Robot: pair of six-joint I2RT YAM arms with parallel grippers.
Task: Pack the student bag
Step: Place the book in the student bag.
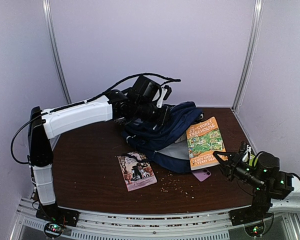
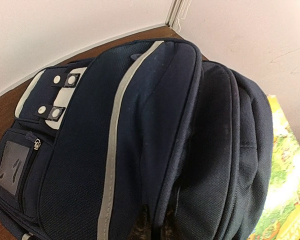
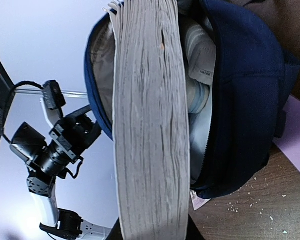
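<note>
Two arms: both gripping.
Left gripper (image 1: 162,117): clenched on top fabric of the student bag (image 1: 160,137).
Right gripper (image 1: 221,159): grasping the treehouse book (image 1: 204,142), which lies across the bag's open mouth.

A brown table (image 1: 85,165) has 1 small picture book (image 1: 136,171) lying flat on it. Tiny crumbs (image 1: 174,186) are scattered near it. A light purple flat thing (image 1: 202,174) lies just beside 1 big orange and green book (image 1: 205,142).
</note>
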